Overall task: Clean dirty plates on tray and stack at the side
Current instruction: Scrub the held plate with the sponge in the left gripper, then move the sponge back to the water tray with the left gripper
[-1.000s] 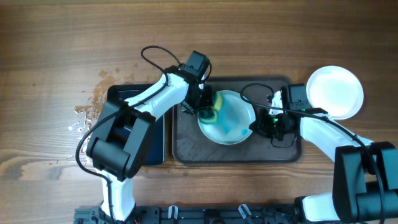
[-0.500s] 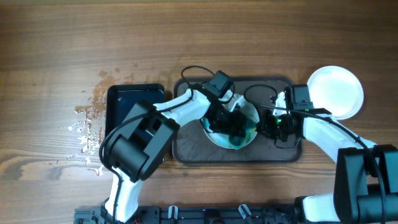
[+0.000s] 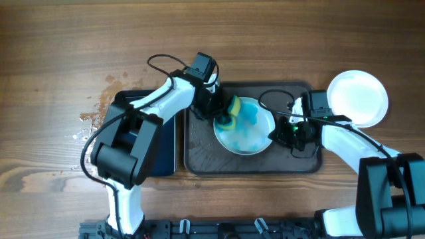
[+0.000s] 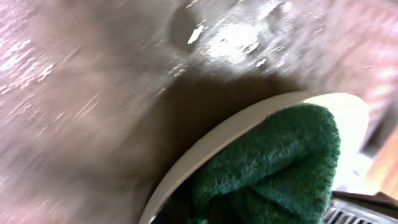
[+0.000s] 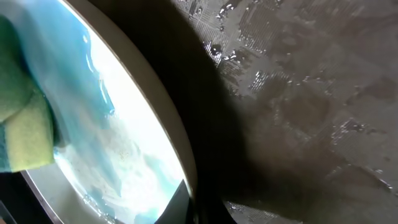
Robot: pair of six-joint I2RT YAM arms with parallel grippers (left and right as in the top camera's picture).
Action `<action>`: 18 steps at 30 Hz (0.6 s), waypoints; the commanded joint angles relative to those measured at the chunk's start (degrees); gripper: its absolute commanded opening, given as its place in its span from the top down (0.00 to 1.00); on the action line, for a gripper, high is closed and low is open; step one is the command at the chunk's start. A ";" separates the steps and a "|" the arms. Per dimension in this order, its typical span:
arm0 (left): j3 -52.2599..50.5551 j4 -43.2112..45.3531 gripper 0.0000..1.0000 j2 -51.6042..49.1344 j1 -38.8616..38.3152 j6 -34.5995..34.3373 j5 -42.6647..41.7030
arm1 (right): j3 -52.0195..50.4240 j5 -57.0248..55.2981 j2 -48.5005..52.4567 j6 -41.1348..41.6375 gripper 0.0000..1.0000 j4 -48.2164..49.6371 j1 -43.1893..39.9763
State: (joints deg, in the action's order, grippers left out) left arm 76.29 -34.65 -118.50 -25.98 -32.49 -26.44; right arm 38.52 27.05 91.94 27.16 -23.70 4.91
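Mid-frame on the tray [image 3: 199,154], the left end effector [image 3: 224,115] clamps a sponge [image 3: 232,109] on the blue-smeared plate [image 3: 250,137], while the right end effector [image 3: 278,131] grips its rim.

The tray [image 3: 199,159] lies mid-frame on the worktop [image 3: 66,53] in the overhead view. A plate [image 3: 249,136] sits in it, around its middle. On the plate's upper-left rim rests a sponge [image 3: 232,109], with the left pincer [image 3: 222,116] clamped on it from the left. The right pincer [image 3: 277,133] grips the plate's right rim. Just left of the tray lies a smaller tray [image 3: 166,149], partly under the left arm. A second plate [image 3: 358,98] rests on the worktop off the tray's upper-right corner.
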 commanded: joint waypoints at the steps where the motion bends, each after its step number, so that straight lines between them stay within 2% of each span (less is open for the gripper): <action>1: -2.34 -5.53 0.96 -2.67 3.63 2.29 21.03 | -2.89 -9.18 2.67 0.44 0.95 -2.73 -0.90; 3: -2.32 -6.38 0.96 -0.87 2.84 9.62 14.32 | -2.89 -9.18 2.67 0.48 0.95 -2.62 -0.90; 5: -2.32 -7.21 0.96 2.14 1.95 12.70 10.14 | -2.89 -9.18 2.67 0.46 0.95 -2.45 -0.90; 9: -2.32 -7.39 0.96 11.34 1.88 13.00 4.50 | -2.89 -9.18 2.67 0.24 0.96 -2.27 -0.90; 12: -2.32 -8.35 0.96 18.12 1.88 12.48 5.18 | -2.89 -9.16 2.67 -0.02 0.95 -2.32 -0.90; 15: -2.32 -8.74 0.96 22.51 3.06 8.09 11.08 | -1.66 -9.40 2.67 -0.37 0.96 -3.72 -0.90; 18: -2.32 -10.80 0.96 25.16 8.79 4.52 16.59 | 2.45 -9.49 0.28 -2.29 0.95 -5.84 -0.90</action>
State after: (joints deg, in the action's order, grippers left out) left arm 74.35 -43.94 -96.33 -22.28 -24.40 -16.21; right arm 39.99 26.11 91.96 26.79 -27.83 4.67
